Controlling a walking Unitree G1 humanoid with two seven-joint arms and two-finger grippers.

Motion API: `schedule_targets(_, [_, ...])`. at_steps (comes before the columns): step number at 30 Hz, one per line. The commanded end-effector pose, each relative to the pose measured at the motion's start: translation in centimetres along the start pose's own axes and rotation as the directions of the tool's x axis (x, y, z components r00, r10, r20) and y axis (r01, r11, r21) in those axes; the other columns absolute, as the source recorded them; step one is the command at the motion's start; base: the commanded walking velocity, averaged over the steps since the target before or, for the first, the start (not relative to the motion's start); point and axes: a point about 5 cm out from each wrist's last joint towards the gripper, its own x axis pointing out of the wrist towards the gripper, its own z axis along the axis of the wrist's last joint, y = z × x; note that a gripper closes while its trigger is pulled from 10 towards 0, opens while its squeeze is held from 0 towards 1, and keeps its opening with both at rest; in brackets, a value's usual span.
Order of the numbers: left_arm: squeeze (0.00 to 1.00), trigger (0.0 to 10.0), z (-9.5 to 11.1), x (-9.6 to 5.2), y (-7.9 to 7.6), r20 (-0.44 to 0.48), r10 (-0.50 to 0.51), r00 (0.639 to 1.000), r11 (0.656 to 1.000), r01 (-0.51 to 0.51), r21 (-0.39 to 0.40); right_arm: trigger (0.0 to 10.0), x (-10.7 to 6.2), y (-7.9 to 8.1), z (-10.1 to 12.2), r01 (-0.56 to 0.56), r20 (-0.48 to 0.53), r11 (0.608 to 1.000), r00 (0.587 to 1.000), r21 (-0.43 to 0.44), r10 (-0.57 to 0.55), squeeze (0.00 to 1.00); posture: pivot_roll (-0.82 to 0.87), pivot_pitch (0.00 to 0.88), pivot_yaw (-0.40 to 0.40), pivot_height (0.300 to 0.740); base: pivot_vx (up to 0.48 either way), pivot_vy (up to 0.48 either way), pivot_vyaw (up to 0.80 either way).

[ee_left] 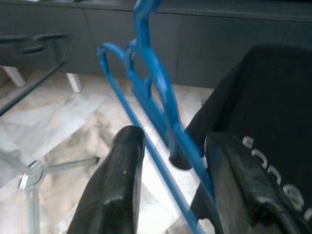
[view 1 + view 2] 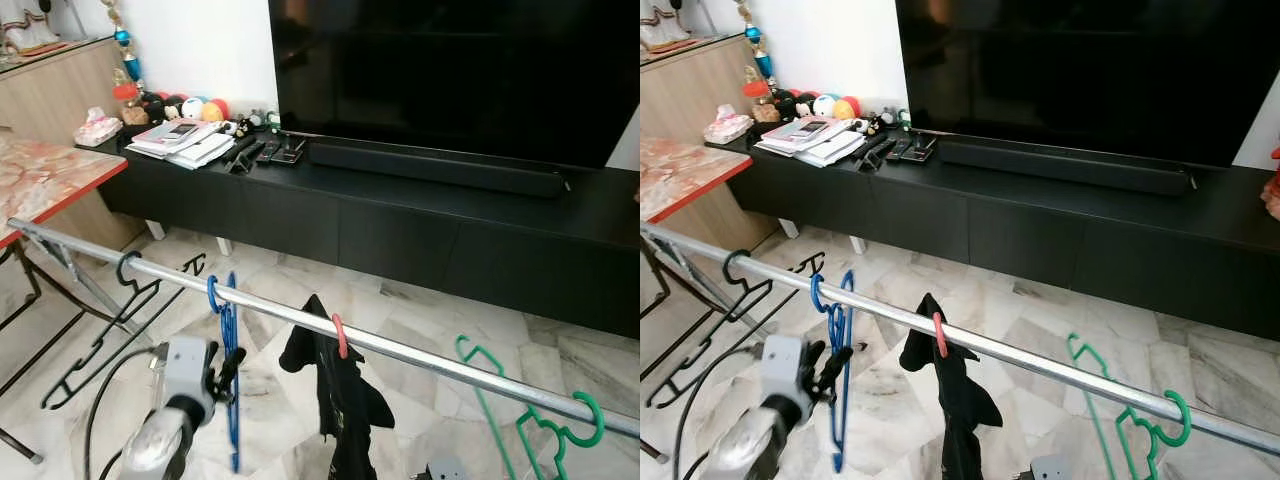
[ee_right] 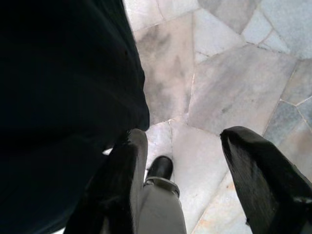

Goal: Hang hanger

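1. My left gripper sits just below the metal rail, its fingers spread apart with the blue hanger running between them; I judge it released, not clamped.
2. That blue hanger has its hook over the rail, so the task's thing is hanging there, between the black hanger and the dark garment.
3. My right gripper hangs low over the marble floor, fingers wide apart and holding nothing, with dark cloth beside it.
4. Risk: if I pull the left arm away crookedly, a finger could snag the blue frame and drag the hook off the rail.
5. Risk: the blue hanger is near the garment; a bump could set both swinging, and the pink hook might slip along the rail.
6. Count on the rail: one black hanger, one blue, one pink-hooked hanger carrying the garment, one green hanger, so four in all.
7. One garment, one rail.
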Motion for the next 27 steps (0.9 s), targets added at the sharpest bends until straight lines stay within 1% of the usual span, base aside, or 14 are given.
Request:
schedule_targets(1, [1.0,10.0,-0.3,-1.5,1.9,0.016,0.109,0.994,0.994,-0.109,-0.005,10.0,0.0,0.3,-0.4,-0.008,-0.012,1.0,1.0,-0.004,0.008,0.0,0.06,0.0,0.044,0.74,0.0,0.0,0.0])
schedule_targets(3, [1.0,10.0,-0.7,-2.2,2.9,0.016,0.171,0.985,0.985,-0.171,-0.011,10.0,0.0,0.3,-0.4,-0.008,-0.013,1.0,1.0,-0.004,0.008,0.0,0.06,0.0,0.044,0.74,0.0,0.0,0.0])
schedule_targets(4, [1.0,10.0,-1.4,-2.7,4.0,-0.009,0.242,0.97,0.97,-0.242,0.003,10.0,0.0,0.3,-0.4,-0.008,-0.014,1.0,1.0,-0.004,0.008,0.0,0.06,0.0,0.042,0.74,0.0,0.0,0.0])
schedule_targets(6, [1.0,10.0,-2.6,-3.4,5.8,-0.053,0.36,0.931,0.932,-0.362,-0.031,10.0,0.0,0.4,-0.4,-0.011,-0.015,1.0,1.0,-0.008,0.011,0.0,0.06,0.0,0.042,0.74,0.0,0.0,0.0])
schedule_targets(9, [1.0,10.0,-3.9,-3.7,6.5,-0.124,0.388,0.913,0.917,-0.396,-0.045,10.0,0.0,0.4,-0.5,-0.013,-0.015,1.0,1.0,-0.008,0.013,0.0,0.06,0.0,0.043,0.74,0.0,0.0,0.0])
schedule_targets(10, [0.54,10.0,-4.9,-3.7,6.6,-0.18,0.372,0.91,0.922,-0.385,-0.042,10.0,0.0,0.4,-0.4,-0.013,-0.015,1.0,1.0,-0.007,0.013,0.0,0.06,0.0,0.044,0.74,0.0,0.0,0.0])
schedule_targets(11, [0.0,10.0,-5.0,-3.7,6.6,-0.191,0.369,0.909,0.923,-0.383,-0.041,10.0,0.0,0.4,-0.4,-0.013,-0.014,1.0,1.0,-0.007,0.013,0.0,0.06,0.0,0.044,0.74,0.0,0.0,0.0])
schedule_targets(13, [0.0,10.0,-7.0,-3.7,6.3,-0.299,0.306,0.904,0.943,-0.331,-0.036,10.0,0.0,0.5,-0.4,-0.01,-0.013,1.0,1.0,-0.002,0.01,0.0,0.05,0.0,0.046,0.74,0.0,0.0,0.0])
schedule_targets(15, [0.0,10.0,-7.8,-3.6,6.1,-0.342,0.276,0.898,0.948,-0.314,-0.059,10.0,0.0,0.5,-0.4,-0.007,-0.012,1.0,1.0,0.001,0.007,0.0,0.05,0.0,0.045,0.74,0.0,0.0,0.0])
schedule_targets(18, [0.0,10.0,-9.4,-3.5,4.5,-0.423,0.156,0.893,0.988,-0.148,0.052,10.0,0.0,0.5,-0.4,-0.002,-0.011,1.0,1.0,0.008,0.002,0.0,0.06,0.0,0.043,0.74,0.0,0.0,0.0])
schedule_targets(19, [0.0,10.0,-10.1,-3.7,3.9,-0.461,0.111,0.881,0.993,-0.077,0.092,10.0,0.0,0.4,-0.3,-0.001,-0.01,1.0,1.0,0.008,0.001,0.0,0.05,0.0,0.043,0.74,0.0,0.0,0.0])
schedule_targets(21, [0.0,10.0,-11.6,-4.1,2.5,-0.547,0.016,0.837,0.992,0.053,0.111,10.0,0.0,0.4,-0.3,0.0,-0.01,1.0,1.0,0.01,0.001,0.0,0.05,0.0,0.043,0.74,0.0,0.0,0.0])
schedule_targets(22, [0.0,10.0,-12.0,-4.2,2.1,-0.57,-0.005,0.822,0.991,0.08,0.108,10.0,0.0,0.4,-0.3,0.0,-0.009,1.0,1.0,0.011,0.0,0.0,0.05,0.0,0.042,0.74,0.0,0.0,0.0])
schedule_targets(27, [0.0,10.0,-13.9,-5.0,1.2,-0.668,0.011,0.744,0.989,0.091,0.117,10.0,0.0,0.4,-0.2,0.001,-0.008,1.0,1.0,0.011,-0.001,0.0,0.05,0.0,0.039,0.74,0.0,0.0,0.0])
